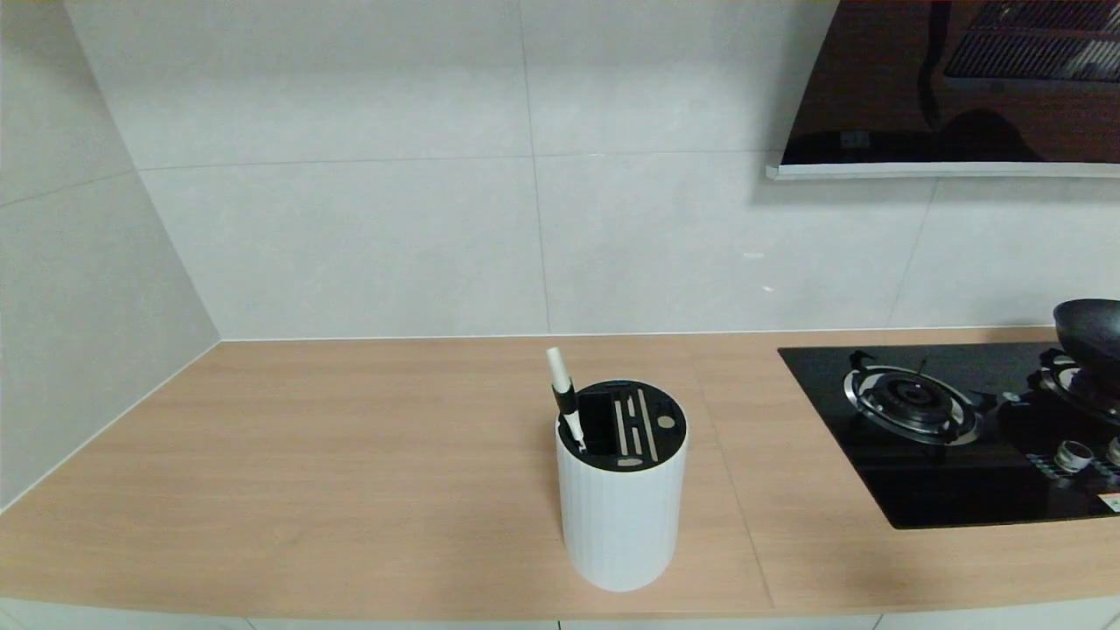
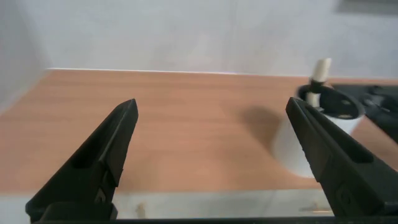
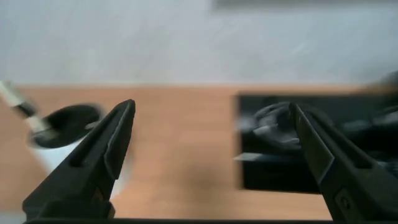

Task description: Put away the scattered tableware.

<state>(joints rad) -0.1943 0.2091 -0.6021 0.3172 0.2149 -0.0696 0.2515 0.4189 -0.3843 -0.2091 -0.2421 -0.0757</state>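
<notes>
Wood-look worktop (image 1: 350, 455), with one white ribbed holder (image 1: 621, 499) near its front edge. Status from my end:

- Left pincer (image 2: 211, 106): fingers spread wide, nothing between them. It is held short of the front edge of the worktop.
- Right pincer (image 3: 210, 106): also spread and empty, at about the same height.
- The holder is ahead of both pincers. My read is that it sits to the right of the left one and to the left of the right one, so roughly between them. Neither touches it.
- The one piece of tableware I can pick out is a white-handled utensil (image 1: 564, 398) with a black band. It's already standing in the holder's black slotted top and leans away from the right pincer.
- Black hob (image 1: 945, 437) is ahead of the right pincer, on the side away from the holder, with a dark pan (image 1: 1089, 328) on its far burner.

Judgement: we're at the tail end of the job, or between picks. The utensil is stowed and both pincers are free.

Next move, as I see it: look over the rest of the worktop for more loose pieces before calling it done. If one turns up:
- take it with whichever pincer is nearer;
- grip the handle;
- bring it in over the holder from above;
- aim for a free slot, well apart from the leaning utensil.

Risk: clipping that leaning handle on the way down, or nudging the holder towards the front edge.
</notes>
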